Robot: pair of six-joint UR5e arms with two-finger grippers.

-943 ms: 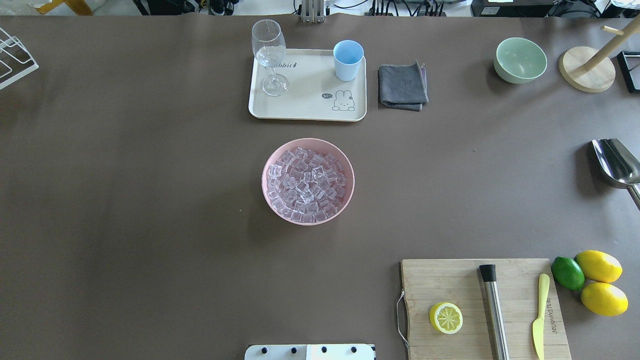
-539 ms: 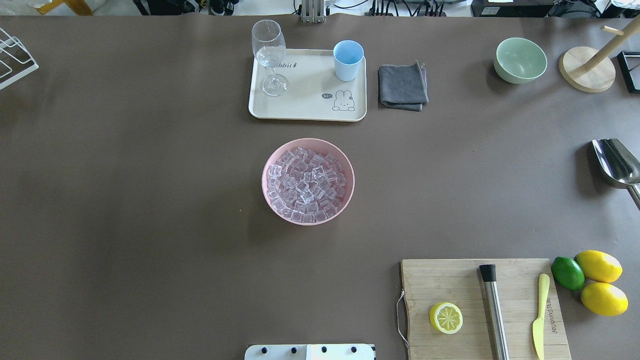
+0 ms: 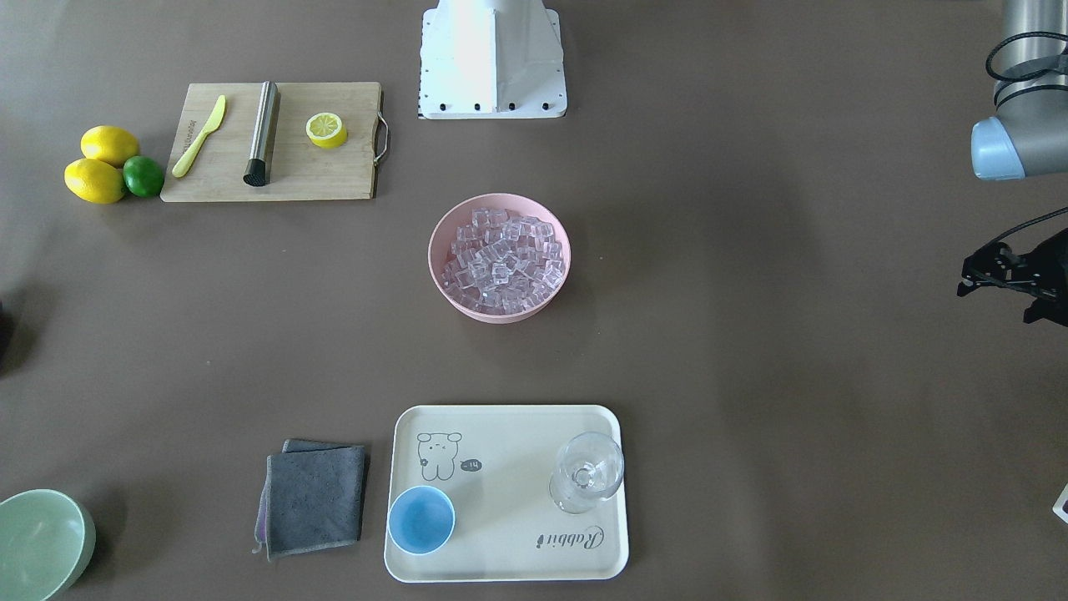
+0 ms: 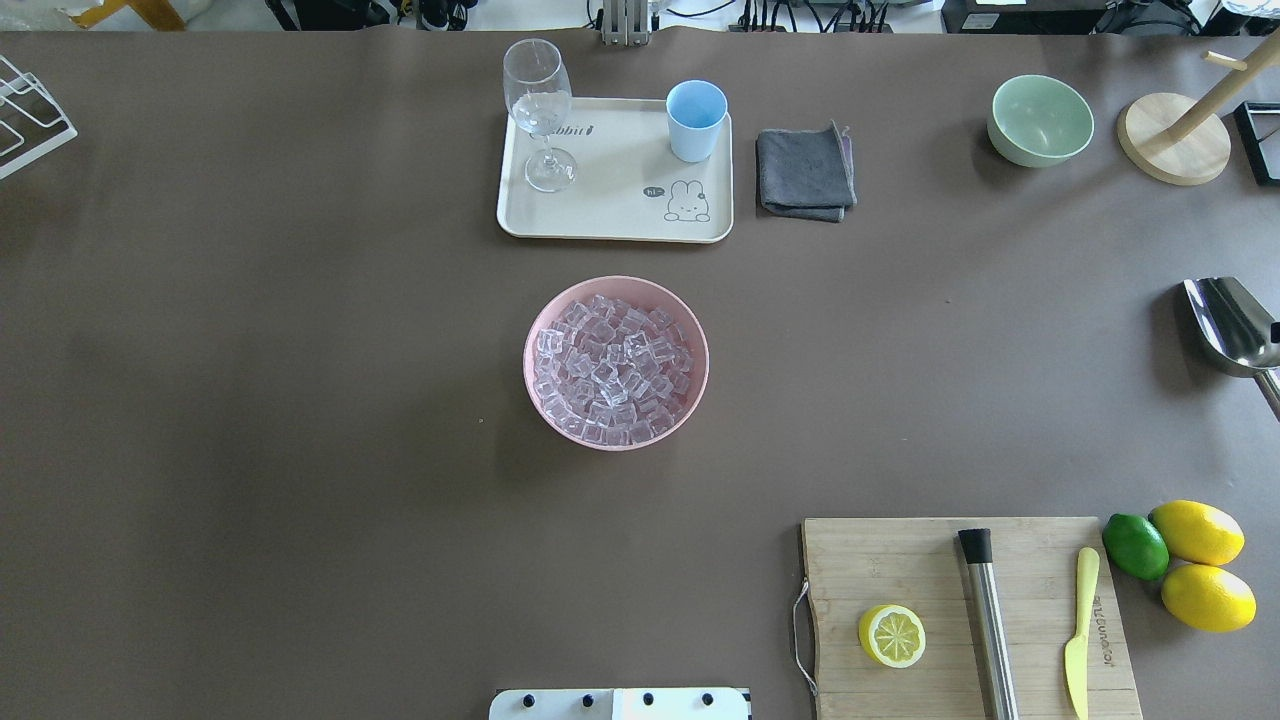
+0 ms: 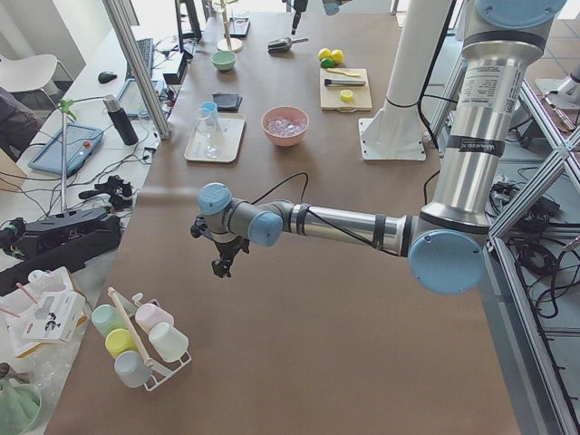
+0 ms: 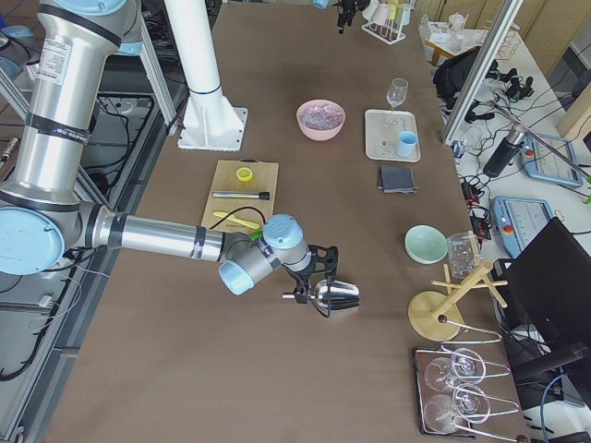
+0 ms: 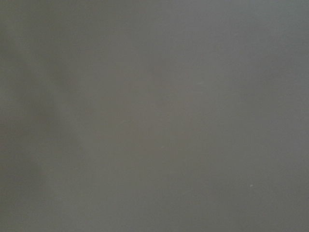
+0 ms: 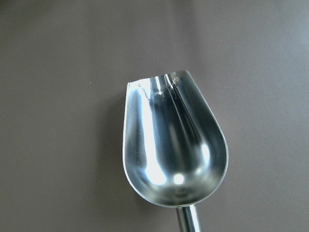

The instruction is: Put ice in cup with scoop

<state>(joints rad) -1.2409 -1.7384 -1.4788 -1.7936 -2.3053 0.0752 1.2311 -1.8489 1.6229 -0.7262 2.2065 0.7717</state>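
The ice [image 4: 612, 368] fills a pink bowl [image 4: 530, 345] at mid-table. The light-blue cup [image 4: 696, 118] stands upright and empty on the cream tray [image 4: 610, 200] behind the bowl. The steel scoop [image 4: 1232, 322] lies at the table's right edge, and its trough is empty in the right wrist view [image 8: 174, 145]. My right gripper [image 6: 309, 277] is at the scoop's handle end, and it is open. My left gripper [image 3: 997, 292] hovers empty over bare table far to the left, with its jaws spread.
A wine glass [image 4: 540, 110] stands on the tray beside the cup. A grey cloth [image 4: 805, 172] and a pale green bowl [image 4: 1040, 120] lie to the right. A cutting board [image 4: 900, 560] holds a steel cylinder [image 4: 988, 620], a half lemon and a knife.
A small dark bit of my right gripper has come into the overhead view at the right edge, over the scoop. My left gripper has moved lower and toward mid-table. Nothing else has moved.
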